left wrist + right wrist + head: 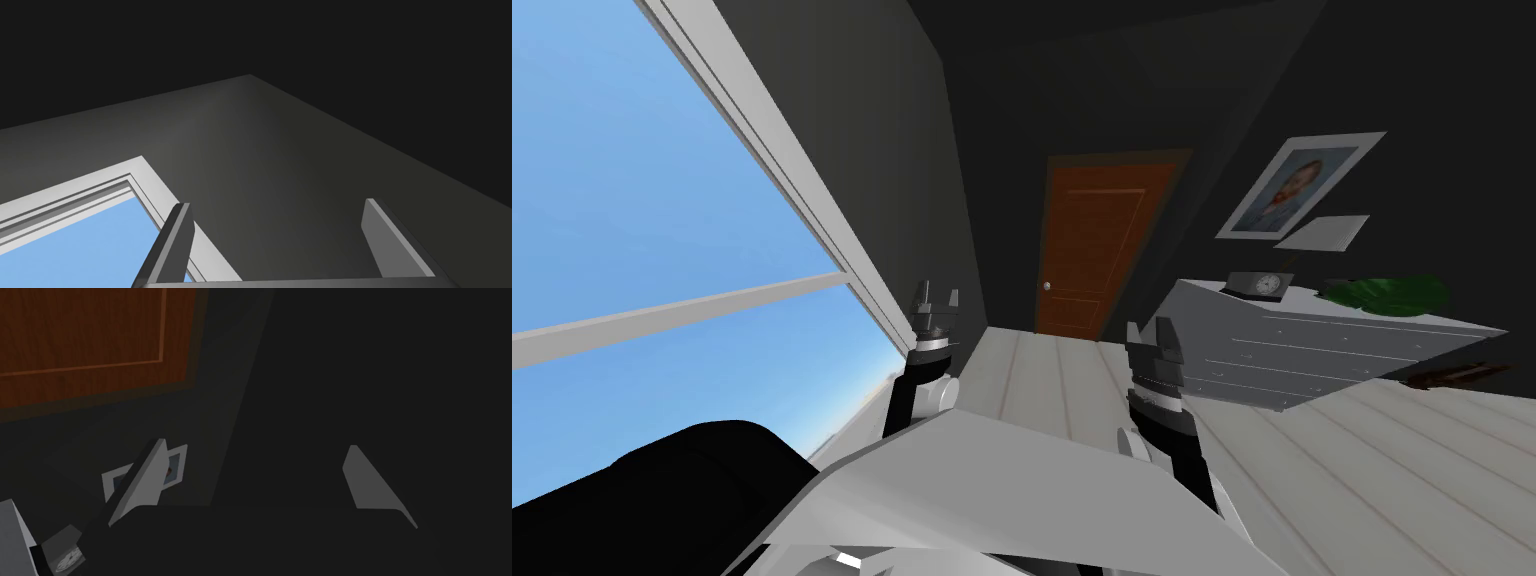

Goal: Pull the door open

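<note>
A brown panelled door (pixel 1097 245) stands shut in the far dark wall, with a small pale round knob (pixel 1047 286) at its left edge. A corner of the same door (pixel 85 338) appears in the right wrist view, well beyond the fingers. My left gripper (pixel 936 300) is raised near the window side, open and holding nothing; its fingers (pixel 172 240) stand wide apart. My right gripper (pixel 1152 338) is up in front of the dresser, open and holding nothing, with its fingers (pixel 145 480) spread. Both are far short of the door.
A large window (pixel 662 230) runs along the left. A grey dresser (pixel 1312 345) stands at the right against the wall, carrying a clock (pixel 1262 284), a lamp (pixel 1322 235) and a green plant (pixel 1392 293). A framed portrait (pixel 1297 185) hangs above. Pale plank floor (pixel 1052 370) leads to the door.
</note>
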`<state>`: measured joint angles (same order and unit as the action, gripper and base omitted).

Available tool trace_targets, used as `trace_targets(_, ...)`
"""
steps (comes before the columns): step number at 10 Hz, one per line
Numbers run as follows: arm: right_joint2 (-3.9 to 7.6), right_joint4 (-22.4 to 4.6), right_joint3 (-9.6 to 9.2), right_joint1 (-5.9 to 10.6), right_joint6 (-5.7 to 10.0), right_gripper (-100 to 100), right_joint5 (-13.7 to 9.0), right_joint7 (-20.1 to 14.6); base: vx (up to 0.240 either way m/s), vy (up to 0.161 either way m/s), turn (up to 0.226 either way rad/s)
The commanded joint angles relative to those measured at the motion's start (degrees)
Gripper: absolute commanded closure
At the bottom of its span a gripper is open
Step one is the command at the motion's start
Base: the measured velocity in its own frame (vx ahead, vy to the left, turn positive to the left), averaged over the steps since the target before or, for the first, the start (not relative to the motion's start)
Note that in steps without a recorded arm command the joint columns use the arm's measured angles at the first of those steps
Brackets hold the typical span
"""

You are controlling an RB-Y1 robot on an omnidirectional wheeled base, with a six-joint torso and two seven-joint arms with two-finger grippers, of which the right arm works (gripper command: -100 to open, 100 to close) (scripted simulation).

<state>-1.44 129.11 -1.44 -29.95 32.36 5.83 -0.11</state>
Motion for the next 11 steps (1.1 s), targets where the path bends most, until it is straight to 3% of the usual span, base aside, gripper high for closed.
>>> trace_targets(1, 0.84, -2.1, 0.71, 0.47, 0.41, -100, -1.3, -2.1, 0.073, -0.007, 0.184)
trace_targets(11, 3.51, -11.6, 3.89, 2.58, 2.22, -100, -6.9, -11.4, 0.092, 0.0, 0.131)
